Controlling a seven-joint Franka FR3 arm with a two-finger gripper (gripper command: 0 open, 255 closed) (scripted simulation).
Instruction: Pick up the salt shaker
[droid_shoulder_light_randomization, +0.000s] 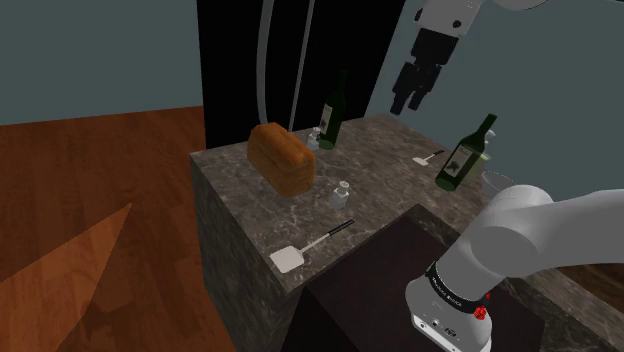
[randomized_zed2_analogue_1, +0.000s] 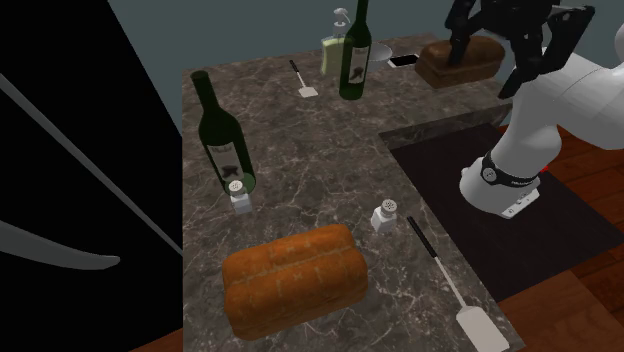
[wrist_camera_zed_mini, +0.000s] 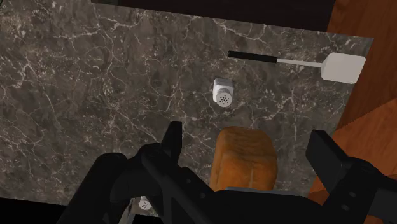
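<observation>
Going from the shoulder view's left, we saw the brown loaf (droid_shoulder_light_randomization: 281, 156) lying mid-counter (droid_shoulder_light_randomization: 225, 190). A dark bottle (droid_shoulder_light_randomization: 332, 112) stood at the far edge with a second shaker (droid_shoulder_light_randomization: 313, 141) just beside it. Next came what we took for the salt shaker (droid_shoulder_light_randomization: 342, 192): small, pale, upright, alone between the loaf and the white spatula (droid_shoulder_light_randomization: 308, 248), near the edge facing the stand (droid_shoulder_light_randomization: 370, 285). Which shaker held salt we could not read. Further right the gripper (droid_shoulder_light_randomization: 408, 98) hung high above the counter, fingers spread wide, holding nothing. We judged the descent not yet begun. It would go best centred over the cap and straight down, with the spread kept until both fingers straddled the body, clear of the nearby loaf.
</observation>
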